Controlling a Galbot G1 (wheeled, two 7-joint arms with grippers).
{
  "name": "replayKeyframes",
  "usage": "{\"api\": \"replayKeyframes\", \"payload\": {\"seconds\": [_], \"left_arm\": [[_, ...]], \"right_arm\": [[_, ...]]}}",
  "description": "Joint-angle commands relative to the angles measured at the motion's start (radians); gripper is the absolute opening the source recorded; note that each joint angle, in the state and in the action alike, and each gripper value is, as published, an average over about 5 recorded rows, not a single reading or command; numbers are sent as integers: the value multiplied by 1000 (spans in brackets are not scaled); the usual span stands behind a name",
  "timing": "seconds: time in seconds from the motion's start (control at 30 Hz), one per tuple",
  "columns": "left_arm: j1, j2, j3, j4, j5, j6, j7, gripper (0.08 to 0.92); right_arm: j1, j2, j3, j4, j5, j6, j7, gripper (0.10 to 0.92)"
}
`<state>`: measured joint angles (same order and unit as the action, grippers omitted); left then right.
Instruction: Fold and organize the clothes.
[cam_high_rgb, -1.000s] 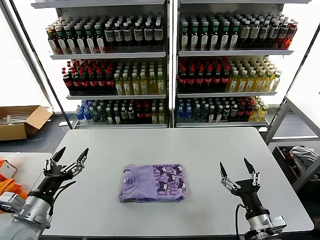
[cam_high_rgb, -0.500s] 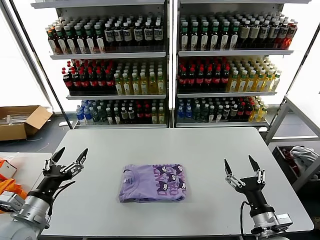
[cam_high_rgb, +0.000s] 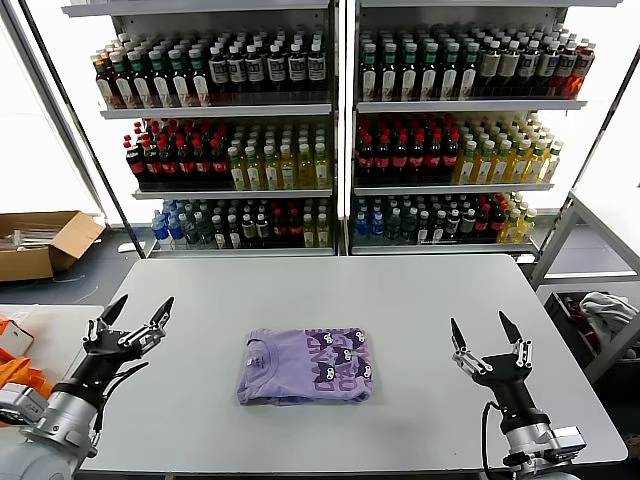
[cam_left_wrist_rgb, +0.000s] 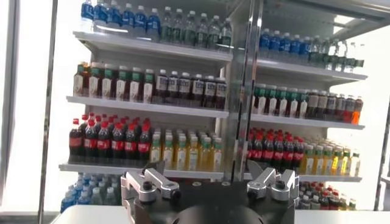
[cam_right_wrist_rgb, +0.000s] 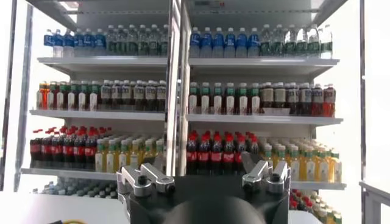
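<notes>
Folded lavender T-shirt (cam_high_rgb: 305, 365) lies mid table (cam_high_rgb: 400, 300), between both tools and well apart from each. Left tool (cam_high_rgb: 133, 316) and right tool (cam_high_rgb: 486, 336) hover spread wide, grasping nothing

Grey table (cam_high_rgb: 400, 300) before two tall shelves (cam_high_rgb: 340, 110) packed with rows of bottles (cam_high_rgb: 210, 70), open cardboard box (cam_high_rgb: 40, 245) on the floor, orange cloth (cam_high_rgb: 18, 372), pale bundle of cloth (cam_high_rgb: 610, 312).

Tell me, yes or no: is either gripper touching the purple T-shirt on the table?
No. The T-shirt lies folded mid-table, with the left gripper and right gripper open, off to either side.
</notes>
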<state>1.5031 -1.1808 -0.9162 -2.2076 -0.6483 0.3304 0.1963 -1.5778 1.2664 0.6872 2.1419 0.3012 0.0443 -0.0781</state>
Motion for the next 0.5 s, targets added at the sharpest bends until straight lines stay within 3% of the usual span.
{"api": "replayKeyframes", "payload": {"seconds": [0.03,0.5], "left_arm": [[4,9,-18,3,-4,0,1,823],[14,0,-21,6,-4,-4,4,823]], "right_arm": [[-6,-8,2,8,15,2,1,823],[-1,-6,7,2,12,-3,12,823]]}}
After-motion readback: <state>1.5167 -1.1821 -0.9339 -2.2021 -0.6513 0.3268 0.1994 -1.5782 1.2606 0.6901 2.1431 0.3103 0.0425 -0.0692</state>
